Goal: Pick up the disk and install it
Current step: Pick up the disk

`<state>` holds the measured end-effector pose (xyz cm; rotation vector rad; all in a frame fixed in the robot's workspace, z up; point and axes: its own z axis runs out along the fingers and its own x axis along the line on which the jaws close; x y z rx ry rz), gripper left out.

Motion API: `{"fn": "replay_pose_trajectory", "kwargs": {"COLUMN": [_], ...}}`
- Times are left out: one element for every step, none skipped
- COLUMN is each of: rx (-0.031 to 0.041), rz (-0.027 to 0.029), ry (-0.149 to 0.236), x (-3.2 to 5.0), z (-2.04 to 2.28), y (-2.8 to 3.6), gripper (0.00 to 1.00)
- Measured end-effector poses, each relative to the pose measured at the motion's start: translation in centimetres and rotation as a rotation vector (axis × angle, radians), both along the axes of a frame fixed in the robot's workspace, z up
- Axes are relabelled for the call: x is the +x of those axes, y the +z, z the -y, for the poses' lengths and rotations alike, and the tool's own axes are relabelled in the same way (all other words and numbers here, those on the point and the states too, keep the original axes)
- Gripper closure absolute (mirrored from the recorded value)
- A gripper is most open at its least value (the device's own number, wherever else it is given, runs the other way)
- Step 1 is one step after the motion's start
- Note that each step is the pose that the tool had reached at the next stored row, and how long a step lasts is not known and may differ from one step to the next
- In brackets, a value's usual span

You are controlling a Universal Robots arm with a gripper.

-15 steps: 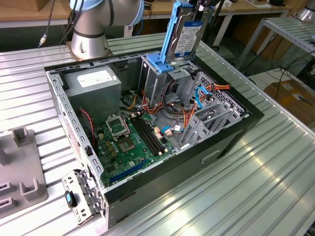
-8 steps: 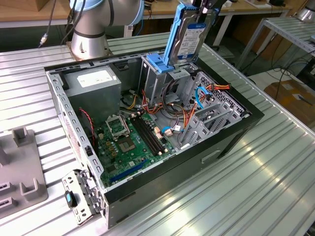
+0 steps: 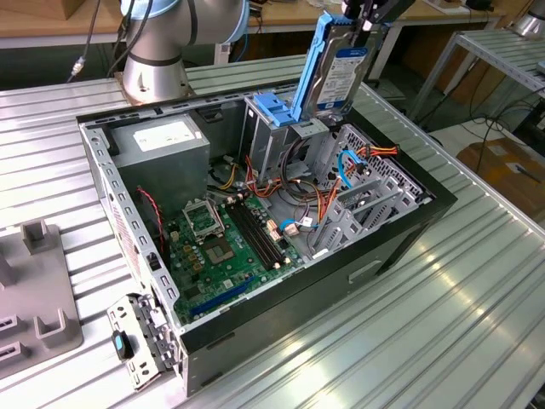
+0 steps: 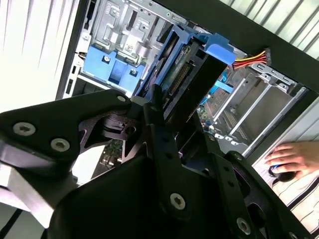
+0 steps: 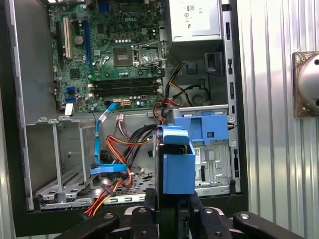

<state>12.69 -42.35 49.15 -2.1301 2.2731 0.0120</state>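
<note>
Gripper clamps the disk near upright, long axis pointing down, lower end just above the blue drive bay.

My jaws clamp the disk edge-on over the open computer case, near its blue drive bay.

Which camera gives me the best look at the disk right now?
The exterior view: the disk is nearly upright over the open computer case, with its labelled face and blue frame showing. Both wrist views catch it end-on, mostly its blue end: first wrist view, second wrist view.
</note>
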Motion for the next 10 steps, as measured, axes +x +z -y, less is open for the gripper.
{"fn": "replay_pose_trajectory", "kwargs": {"rx": [0.0000,-0.0001,-0.0001,-0.0002,-0.0001,-0.0001,0.0000,-0.0001,-0.0001,-0.0002], "rz": [0.0000,0.0000,0.0000,0.0000,0.0000,0.0000,0.0000,0.0000,0.0000,0.0000], "ry": [0.000,0.000,0.000,0.000,0.000,0.000,0.000,0.000,0.000,0.000], "x": [0.02,0.05,0.09,0.13,0.16,0.19,0.21,0.23,0.26,0.29], "z": [0.14,0.28,0.56,0.86,1.08,1.24,1.42,1.58,1.82,1.99], "y": [0.00,0.00,0.00,-0.01,-0.01,-0.01,-0.02,-0.02,-0.03,-0.02], "gripper": [0.65,0.65,0.65,0.65,0.65,0.65,0.65,0.65,0.65,0.65]}}
